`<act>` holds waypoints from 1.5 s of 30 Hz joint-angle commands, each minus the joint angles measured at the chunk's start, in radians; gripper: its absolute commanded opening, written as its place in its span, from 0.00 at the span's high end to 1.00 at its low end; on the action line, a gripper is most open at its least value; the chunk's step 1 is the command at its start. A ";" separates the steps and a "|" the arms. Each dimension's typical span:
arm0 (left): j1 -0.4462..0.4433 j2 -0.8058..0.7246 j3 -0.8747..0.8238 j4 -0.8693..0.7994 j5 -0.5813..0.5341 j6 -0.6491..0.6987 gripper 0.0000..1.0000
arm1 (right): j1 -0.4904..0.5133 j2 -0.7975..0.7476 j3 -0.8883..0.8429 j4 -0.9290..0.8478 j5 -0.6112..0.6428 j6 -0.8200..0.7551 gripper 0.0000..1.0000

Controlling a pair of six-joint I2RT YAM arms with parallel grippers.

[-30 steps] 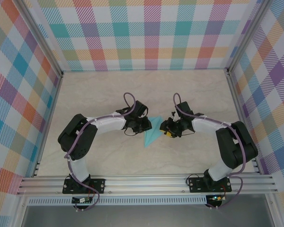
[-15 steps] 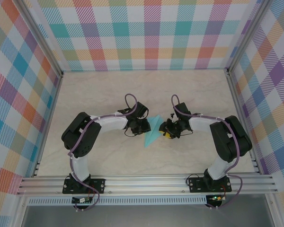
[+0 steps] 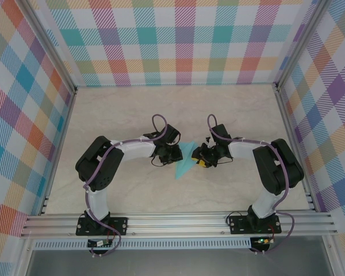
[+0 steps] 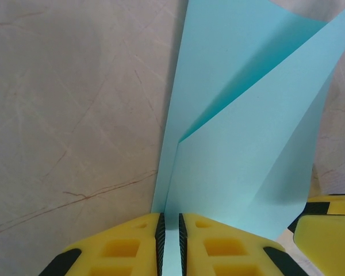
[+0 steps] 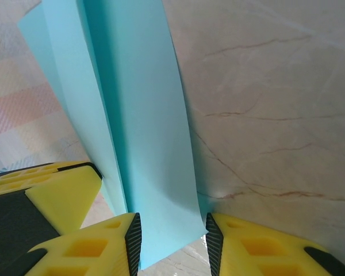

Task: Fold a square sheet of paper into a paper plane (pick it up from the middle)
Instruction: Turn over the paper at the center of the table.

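We see the left claw (image 4: 171, 225) slightly open over the paper (image 4: 247, 172), right claw (image 5: 172, 223) apart astride it; marbled beige bench (image 4: 75, 115), plaid walls (image 3: 184, 40).

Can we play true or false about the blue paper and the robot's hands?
1. The paper is light teal. True.
2. The left gripper is pinching the paper. False: its fingers are slightly apart.
3. The paper is flat and unfolded. False: it is creased, with folded flaps.
4. The paper is by the back wall. False: it is in the middle of the table, between the two grippers.
5. The right gripper has red fingers. False: they are yellow.
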State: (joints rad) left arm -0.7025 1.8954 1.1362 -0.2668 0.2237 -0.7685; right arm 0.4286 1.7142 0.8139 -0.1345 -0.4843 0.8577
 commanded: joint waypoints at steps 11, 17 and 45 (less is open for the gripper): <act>0.030 -0.005 -0.020 0.016 0.005 -0.020 0.84 | 0.007 0.026 0.017 0.126 -0.065 0.008 0.63; 0.035 -0.021 -0.027 0.014 -0.001 -0.025 0.85 | 0.009 0.061 0.037 0.150 -0.085 0.003 0.63; 0.035 -0.104 -0.116 0.140 0.036 -0.098 0.83 | 0.027 0.158 0.139 0.169 -0.130 -0.061 0.84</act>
State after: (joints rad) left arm -0.6846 1.8439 1.0382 -0.1528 0.2466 -0.8524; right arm 0.4484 1.8633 0.9291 0.0227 -0.5812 0.8333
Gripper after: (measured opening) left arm 0.164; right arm 0.171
